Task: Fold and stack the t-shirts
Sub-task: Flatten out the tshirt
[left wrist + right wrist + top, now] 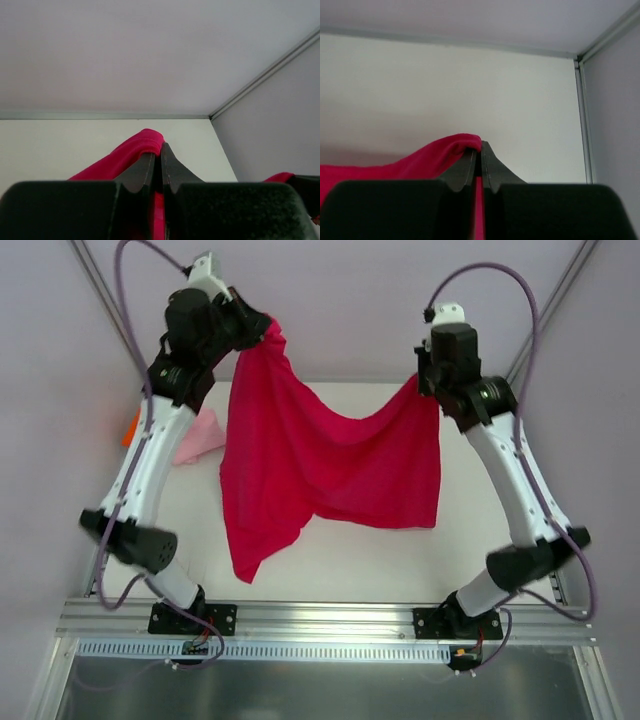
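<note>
Above the table, the crimson t-shirt hung spread between the arms, left gripper and right gripper each pinching its top edge. The pink t-shirt and orange t-shirt lay far left.

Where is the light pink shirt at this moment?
Top view: the pink shirt lies on the left, between the orange shirt and the hanging red shirt.

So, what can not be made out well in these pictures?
Orange shirt, top view: only a sliver shows beside the left arm.
Pink shirt, top view: partly behind the left arm and the hanging red shirt.
Red shirt, wrist views: only the pinched edge shows; the left gripper and right gripper hide the rest.
</note>
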You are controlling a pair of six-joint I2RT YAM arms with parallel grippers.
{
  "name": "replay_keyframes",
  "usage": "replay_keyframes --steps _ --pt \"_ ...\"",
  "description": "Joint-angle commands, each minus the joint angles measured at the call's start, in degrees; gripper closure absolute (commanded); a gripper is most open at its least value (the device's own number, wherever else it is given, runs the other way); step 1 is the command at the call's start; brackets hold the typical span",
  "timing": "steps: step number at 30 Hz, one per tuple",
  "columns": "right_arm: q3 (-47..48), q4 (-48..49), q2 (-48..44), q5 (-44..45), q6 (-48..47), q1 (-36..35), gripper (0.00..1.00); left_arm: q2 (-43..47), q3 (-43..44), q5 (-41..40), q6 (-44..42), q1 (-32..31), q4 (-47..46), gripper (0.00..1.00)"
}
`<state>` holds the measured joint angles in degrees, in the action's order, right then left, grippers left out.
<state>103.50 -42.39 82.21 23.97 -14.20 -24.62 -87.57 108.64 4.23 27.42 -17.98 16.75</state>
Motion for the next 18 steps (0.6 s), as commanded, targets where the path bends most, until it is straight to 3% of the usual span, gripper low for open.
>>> replay_keyframes --steps 1,4,6,9,13,16,18 --pt "16.4 4.0 12.3 1.1 1.4 3.2 0.99 -13.8 16.9 1.2 2.5 0.7 0.7 1.0" --pt "30.0 3.2 21.7 -1.8 4.8 5.5 0.99 -22.4 33.8 2.7 3.7 1.0 5.1 1.0" --pt "33.2 4.9 23.5 -2.0 4.0 5.5 0.99 -26.0 37.0 4.5 6.8 2.2 3.6 1.0" --pt "33.7 6.1 22.5 -2.5 3.5 5.6 0.99 -22.8 34.6 7.1 9.7 2.9 -0.5 1.0" --pt "23.0 9.6 15.1 -2.3 1.5 5.2 0.99 -10.1 19.4 8.5 7.8 1.3 -5.4 1.0" --pt "14.2 15.3 5.3 -1.3 -0.7 4.5 0.99 -2.9 13.4 8.5 4.9 -0.5 -6.5 1.0" --pt "12.1 13.6 0.6 -1.6 -1.6 4.3 0.99 0.5 11.3 9.3 2.4 -2.2 -4.6 1.0"
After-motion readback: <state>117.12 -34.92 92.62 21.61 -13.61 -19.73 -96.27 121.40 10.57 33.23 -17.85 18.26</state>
